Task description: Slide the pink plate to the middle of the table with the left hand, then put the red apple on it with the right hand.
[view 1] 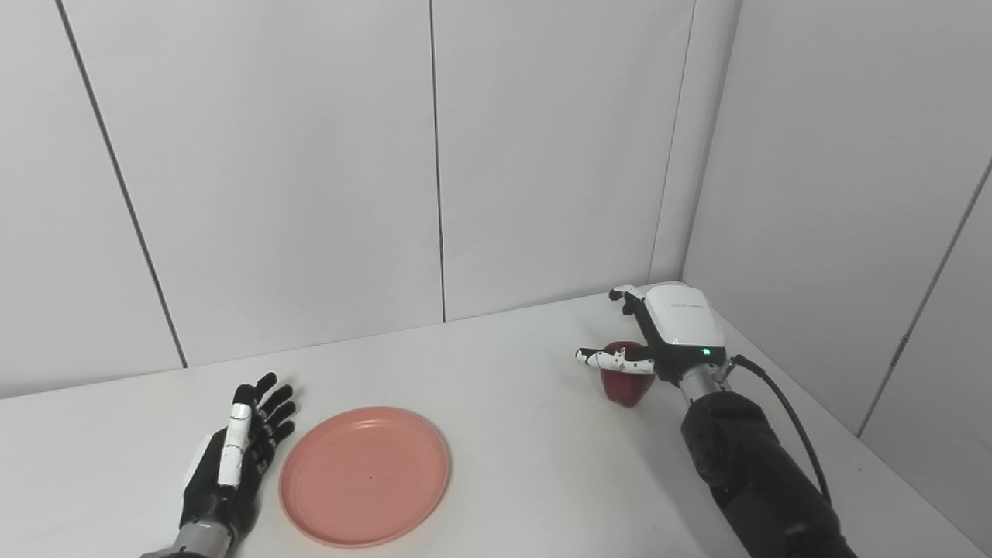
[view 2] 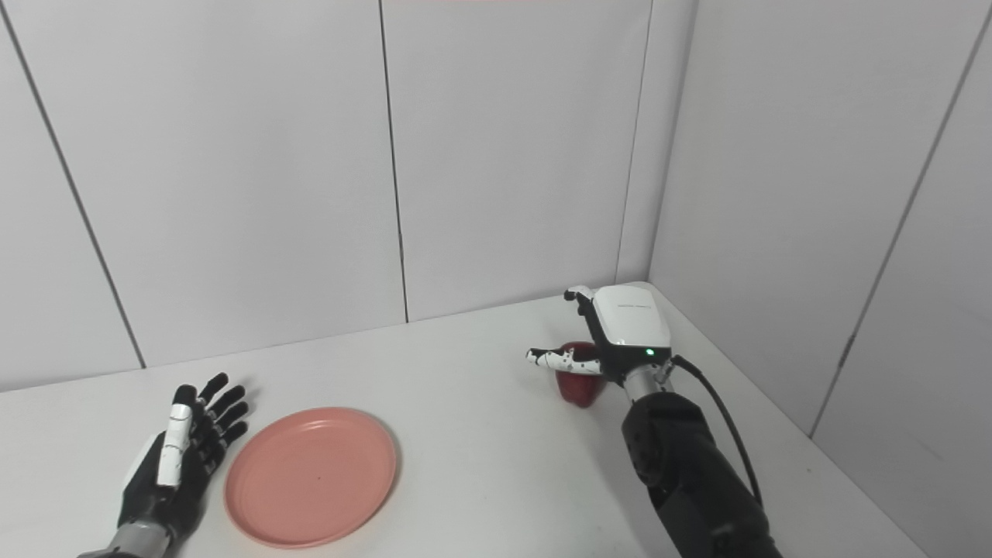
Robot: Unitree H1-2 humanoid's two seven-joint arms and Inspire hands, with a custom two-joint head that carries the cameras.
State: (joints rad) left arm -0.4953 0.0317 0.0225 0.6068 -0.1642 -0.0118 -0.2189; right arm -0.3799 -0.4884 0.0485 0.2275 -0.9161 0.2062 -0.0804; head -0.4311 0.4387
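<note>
A pink plate [view 1: 365, 476] lies flat on the white table [view 1: 511, 434], left of centre and close to the near edge, its face bare. Just beside its left rim rests the left hand [view 1: 232, 457] — fingers spread and extended, palm turned toward the plate, holding nothing; whether it touches the rim cannot be told from either view.

Well apart from the plate, toward the table's far right corner, a red apple [view 1: 626, 384] stands on the tabletop. The right hand [view 1: 659, 333] is positioned over and around it, the white back of the hand facing up and a green light showing near the wrist. One finger [view 1: 608, 359], white with black marks, stretches out leftward across the top of the apple, while others curl down on the far side, next to the wall. The apple is partly hidden by the hand, and its lower half sits in plain view on the table. Whether the hand has actually clamped on the fruit cannot be told — the contact is hidden behind the palm.

The dark right forearm [view 1: 752, 473] enters from the lower right, a black cable [view 1: 790, 418] looping beside it. Grey wall panels [view 1: 310, 170] close off the scene behind.
</note>
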